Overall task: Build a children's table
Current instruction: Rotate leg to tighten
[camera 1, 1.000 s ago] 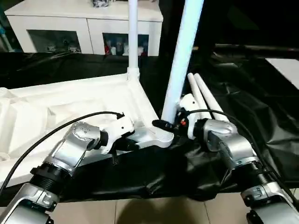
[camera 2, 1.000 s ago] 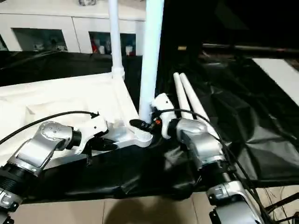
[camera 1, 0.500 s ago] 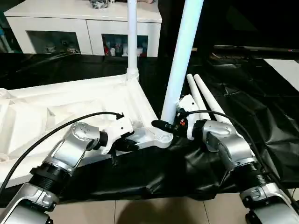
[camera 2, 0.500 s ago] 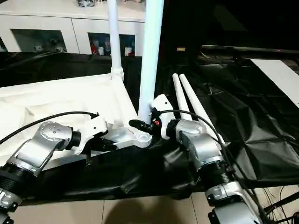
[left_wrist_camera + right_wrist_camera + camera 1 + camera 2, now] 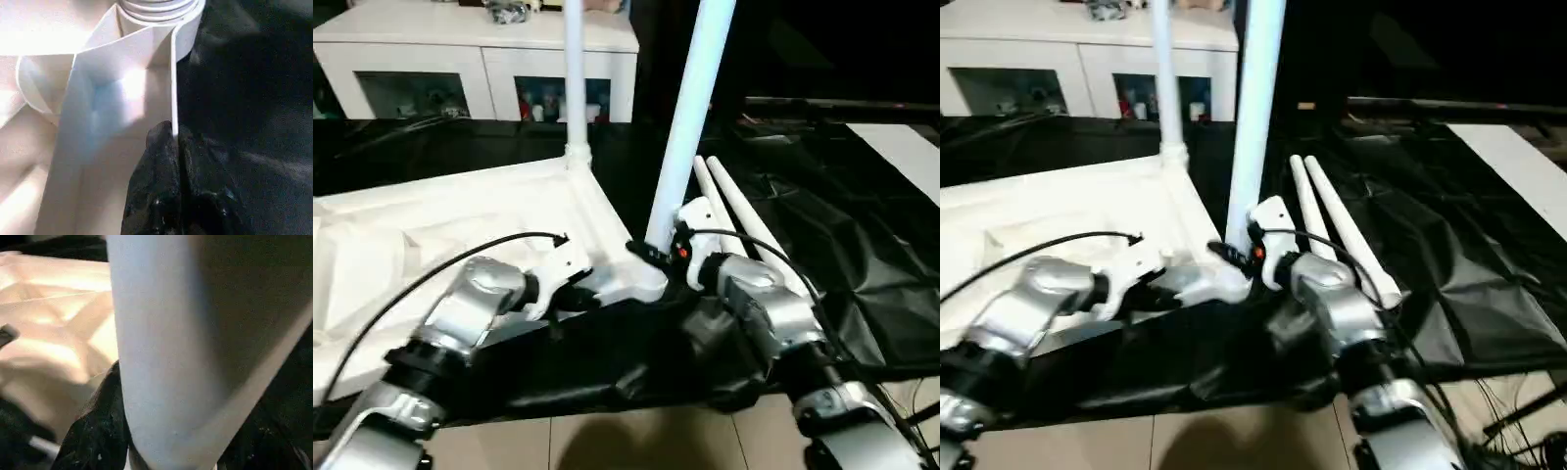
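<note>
The white tabletop lies upside down on black sheeting. One white leg stands upright in its far corner socket. A second leg leans slightly, its foot at the near corner socket. My right gripper is shut on this leg just above the socket, and the tube sits between its black fingers. My left gripper is shut on the tabletop's thin rim beside that socket. Two loose legs lie side by side to the right.
A white cabinet with glass doors stands behind the work surface. Crumpled black sheeting covers the surface to the right and hangs over the near edge. Tiled floor shows below.
The whole picture has shifted a little, so the camera moved. Both grips hold as before, but my right gripper has turned and the leaning leg leans a little further to the right.
</note>
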